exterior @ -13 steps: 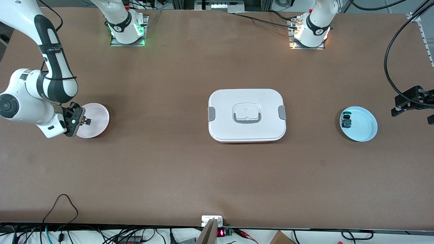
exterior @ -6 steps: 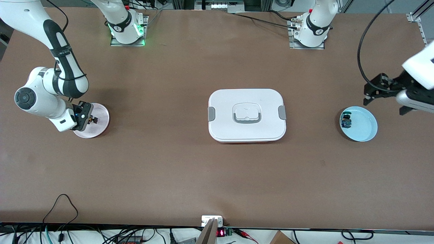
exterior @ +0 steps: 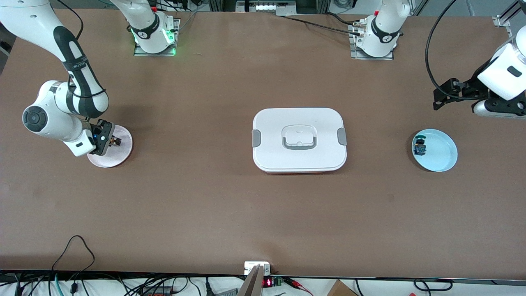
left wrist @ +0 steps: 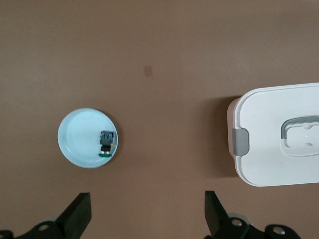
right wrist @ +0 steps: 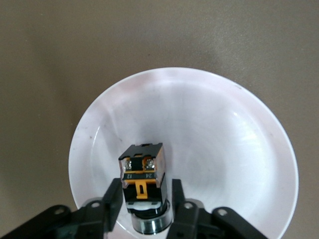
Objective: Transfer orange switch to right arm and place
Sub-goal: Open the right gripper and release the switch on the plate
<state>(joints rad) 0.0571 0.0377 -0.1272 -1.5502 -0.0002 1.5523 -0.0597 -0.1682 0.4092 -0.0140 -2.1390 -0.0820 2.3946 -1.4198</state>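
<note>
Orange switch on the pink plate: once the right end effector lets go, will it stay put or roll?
The orange switch looks rigid and light. Its squared body should resist rolling, though its round metal end might pivot. The pink plate looks glossy, so it could slide if nudged.

You see a white lidded box (exterior: 299, 139) with grey side clips and a handle in the middle of the brown desk (exterior: 205, 205). Toward the left arm's end lies a light blue plate (exterior: 441, 158), and on it a small switch with blue body and green top (exterior: 419, 147). Toward the right arm's end lies a pink plate (exterior: 119, 156).
</note>
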